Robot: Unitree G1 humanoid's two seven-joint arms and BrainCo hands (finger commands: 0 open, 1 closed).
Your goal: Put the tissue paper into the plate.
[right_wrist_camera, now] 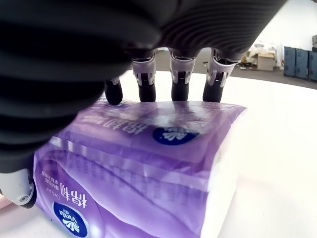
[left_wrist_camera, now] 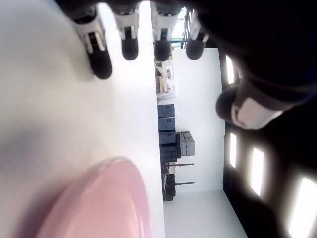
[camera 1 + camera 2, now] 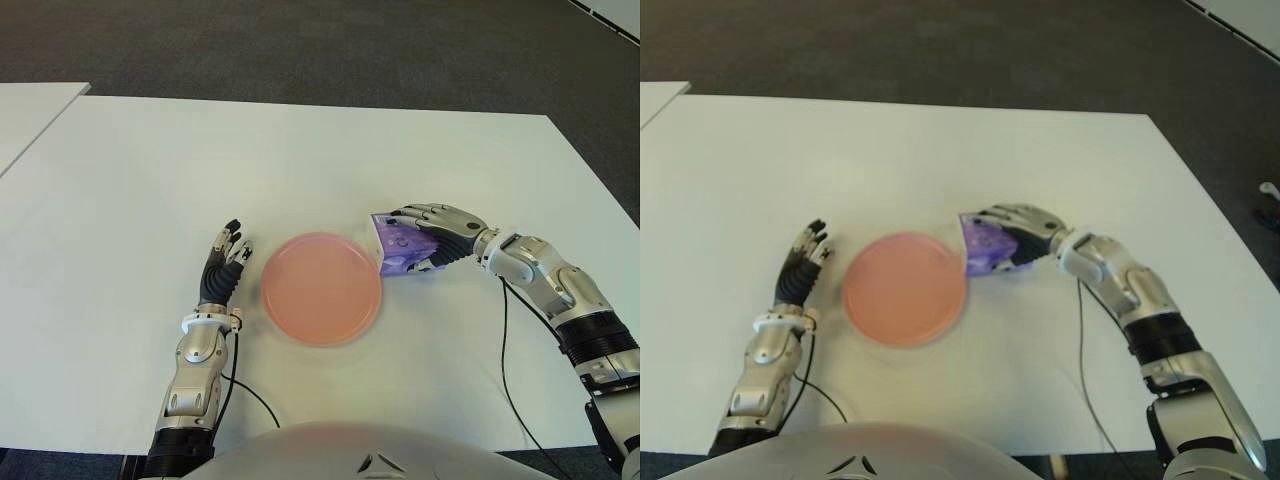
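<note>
In the eye views we see only part of the tissue pack [image 3: 403,248]: the right hand [image 3: 440,232] covers its top and far side, so its full outline is hidden there. The right wrist view fills that in, showing the purple wrapper close up with blue round logos and printing. There, four fingers [image 1: 180,77] reach over the pack's top edge and the thumb shows at its lower corner, so we read the hand as open around the pack. Whether the pack is lifted or sitting on the tabletop [image 3: 300,150] we cannot tell.

The pack is just right of the plate [image 3: 321,288], its near corner at or over the plate's rim; the plate itself is pink and holds nothing.

The left hand [image 3: 223,268] shows just left of the plate. Its wrist view shows the fingers extended, well apart from the thumb and gripping nothing, with the plate's rim cut off at the frame edge.
</note>
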